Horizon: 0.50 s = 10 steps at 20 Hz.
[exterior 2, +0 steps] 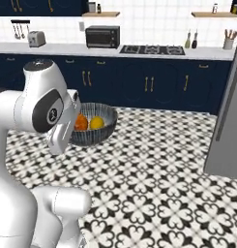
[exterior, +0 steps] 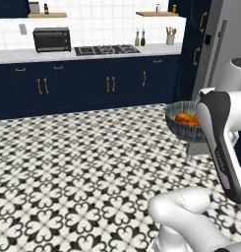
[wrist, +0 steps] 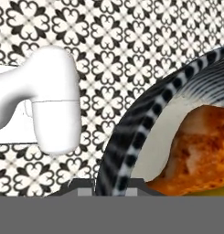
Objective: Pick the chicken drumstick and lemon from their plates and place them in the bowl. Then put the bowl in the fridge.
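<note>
Two foods already sit in the bowl [exterior 2: 93,125], which the arm carries above the patterned floor [exterior 2: 154,179]: reading the right base view from left to right, the white arm comes first, then the orange-brown chicken drumstick [exterior 2: 81,122] against the bowl's near wall, then the yellow lemon [exterior 2: 96,122] just beside it, and far off at the right edge the grey fridge [exterior 2: 227,131] with its door standing clear of the navy cabinets [exterior 2: 149,87]. In the hand view the end effector [wrist: 109,185] is narrow, its dark tips pinched on the bowl's speckled rim at the bottom of the frame, with the drumstick lying just beyond the rim to the right. In the left base view the bowl hangs at mid-height beside the forearm, and the fridge rises directly behind and to the right of it. So filling the bowl looks done, and what remains, by my judgement, is the carry into the fridge. That move turns on one relation: the fridge lies well apart to the right of the held bowl, so the bowl must travel rightward and stay level, rim up, or the drumstick and lemon may roll out. Whether a shelf is open to receive it cannot be told from these views.
</note>
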Available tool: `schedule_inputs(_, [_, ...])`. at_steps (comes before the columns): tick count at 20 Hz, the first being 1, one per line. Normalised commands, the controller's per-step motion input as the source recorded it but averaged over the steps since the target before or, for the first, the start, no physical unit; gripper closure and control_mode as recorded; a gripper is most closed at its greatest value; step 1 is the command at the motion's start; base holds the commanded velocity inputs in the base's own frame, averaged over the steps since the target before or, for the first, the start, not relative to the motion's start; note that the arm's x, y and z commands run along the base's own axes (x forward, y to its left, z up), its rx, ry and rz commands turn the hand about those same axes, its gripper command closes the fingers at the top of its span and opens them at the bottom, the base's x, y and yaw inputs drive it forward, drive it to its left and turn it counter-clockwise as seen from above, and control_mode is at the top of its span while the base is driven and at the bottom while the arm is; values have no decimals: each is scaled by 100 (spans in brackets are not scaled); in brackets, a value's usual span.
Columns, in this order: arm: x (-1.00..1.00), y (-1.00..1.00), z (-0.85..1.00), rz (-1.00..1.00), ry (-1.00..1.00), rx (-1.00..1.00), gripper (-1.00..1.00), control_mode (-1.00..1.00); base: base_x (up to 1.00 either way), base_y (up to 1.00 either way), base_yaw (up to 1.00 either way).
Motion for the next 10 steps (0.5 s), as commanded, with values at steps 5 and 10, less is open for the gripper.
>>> schedule_inputs(5, [0,0,0,0,0,0,100,100,89,78,-6])
schedule_inputs(10, [0,0,0,0,0,0,100,100,93,96,-11])
